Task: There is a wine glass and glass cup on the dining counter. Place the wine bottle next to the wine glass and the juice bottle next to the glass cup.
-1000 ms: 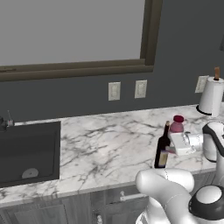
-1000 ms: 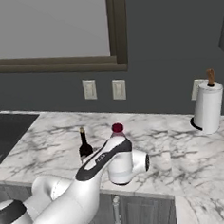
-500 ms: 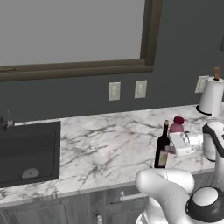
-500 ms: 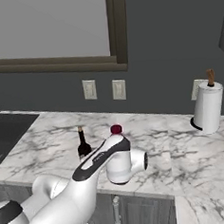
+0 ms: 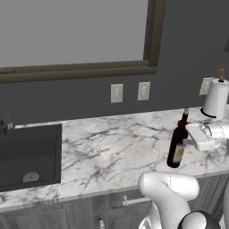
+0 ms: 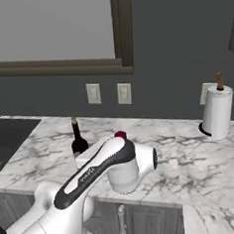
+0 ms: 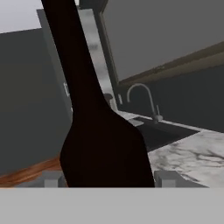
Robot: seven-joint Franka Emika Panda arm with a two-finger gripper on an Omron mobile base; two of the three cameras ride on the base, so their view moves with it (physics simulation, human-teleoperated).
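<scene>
- Sink point(image 5: 29, 154) far off to the claw's left, set into the marble table point(image 5: 112, 147).
- Wine bottle point(image 5: 178, 143) upright between the claw's tips, base apparently on the table.
- Claw point(image 5: 191, 137) clamped on the wine bottle's body, fingertips point(image 7: 51, 179) flanking it.
- Juice bottle's red cap point(image 6: 120, 135) just behind the claw.
- Only the grasp done; carrying both bottles to the dining counter left.

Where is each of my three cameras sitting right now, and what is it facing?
Left base view: behind-left of the arm, facing the marble worktop, sink and wine bottle; the arm shows lower right.
Right base view: behind-right, same worktop; the arm crosses from lower left.
Hand view: on the hand, against the bottle, faucet beyond.
Both base views share bottle and paper towel roll.
</scene>
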